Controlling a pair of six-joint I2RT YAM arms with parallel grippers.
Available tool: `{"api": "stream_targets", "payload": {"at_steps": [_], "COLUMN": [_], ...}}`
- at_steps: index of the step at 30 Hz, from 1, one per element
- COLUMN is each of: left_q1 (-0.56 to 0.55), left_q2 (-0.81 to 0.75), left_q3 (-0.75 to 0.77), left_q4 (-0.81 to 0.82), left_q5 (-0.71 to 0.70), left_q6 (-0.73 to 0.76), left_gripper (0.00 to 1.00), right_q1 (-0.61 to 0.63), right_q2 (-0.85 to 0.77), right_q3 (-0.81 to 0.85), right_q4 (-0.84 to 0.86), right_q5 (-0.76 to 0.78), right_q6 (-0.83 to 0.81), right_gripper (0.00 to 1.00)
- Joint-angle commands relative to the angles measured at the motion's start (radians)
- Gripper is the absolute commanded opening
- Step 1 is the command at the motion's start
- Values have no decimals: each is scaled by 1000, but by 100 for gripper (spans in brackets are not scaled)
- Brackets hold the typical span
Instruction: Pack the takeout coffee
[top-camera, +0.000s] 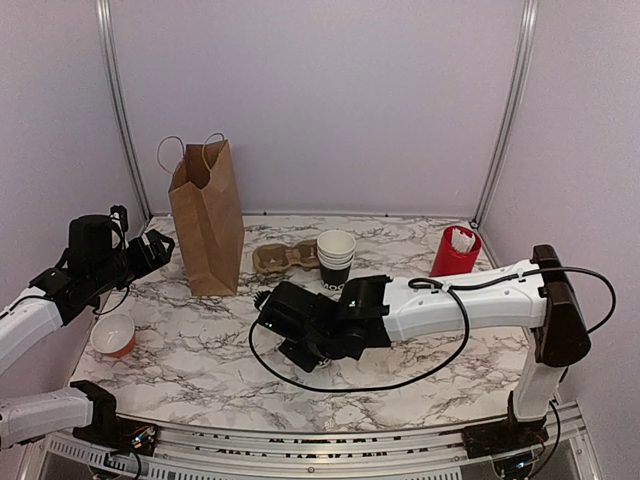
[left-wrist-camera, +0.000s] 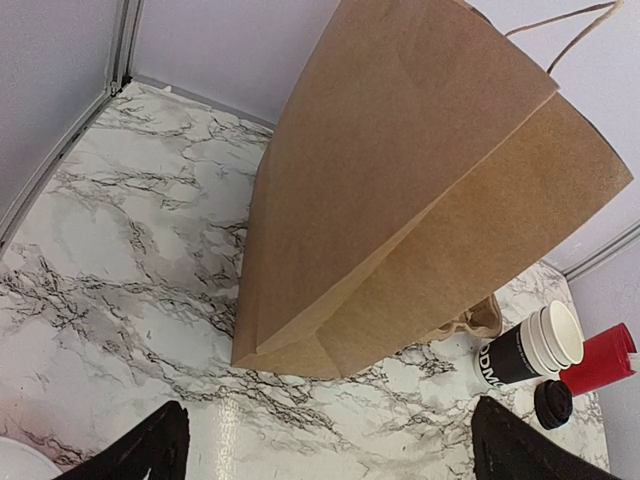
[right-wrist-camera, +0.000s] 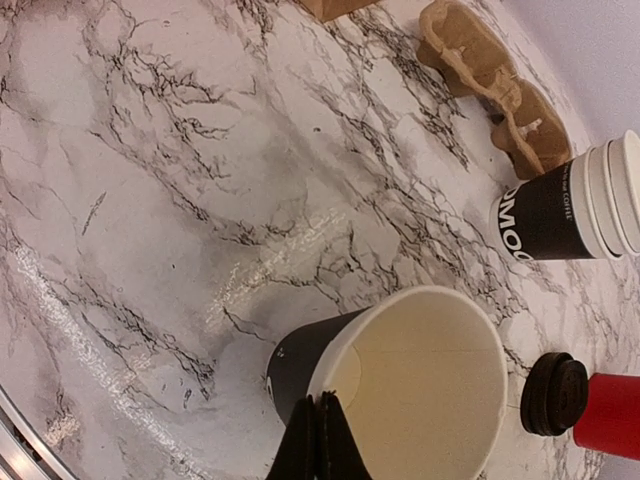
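The takeout coffee cup (right-wrist-camera: 420, 390) is a small black paper cup with a white rim. It has no lid on it, and its cream inside is bare. My right gripper (right-wrist-camera: 320, 400) is shut on the near rim of this cup, one finger inside and one outside. In the top view, the right gripper (top-camera: 305, 350) hangs low over the table's middle and hides the cup. My left gripper (left-wrist-camera: 330, 440) stands open with nothing between its fingers, just left of the brown paper bag (left-wrist-camera: 400, 200). The bag (top-camera: 207, 215) stands upright.
A stack of lidless white-rimmed black cups (top-camera: 336, 260) stands behind the right gripper, next to a cardboard cup carrier (top-camera: 278, 258). A loose black lid (right-wrist-camera: 553, 395) lies beside a red cup (top-camera: 455, 250). A small white and orange bowl (top-camera: 113, 335) sits at the left.
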Motion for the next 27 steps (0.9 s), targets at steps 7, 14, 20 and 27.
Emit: {"api": "stream_targets", "payload": {"at_steps": [7, 14, 20, 27], "left_q1": [-4, -5, -5, -5], "left_q2": [-3, -1, -3, -4], "left_q3": [-13, -13, -13, -13], "left_q4": [30, 31, 31, 32], "left_q5": [6, 6, 5, 6], "left_q6": [1, -1, 0, 0], "left_gripper": [99, 99, 99, 99], "right_q1": [10, 10, 10, 10], "right_q2": [11, 11, 11, 6], "right_q3": [-10, -16, -17, -17], "right_q4": [24, 25, 28, 25], "right_q5": [-7, -11, -14, -19], "right_q6": [21, 26, 30, 33], "right_gripper": [0, 0, 0, 4]}}
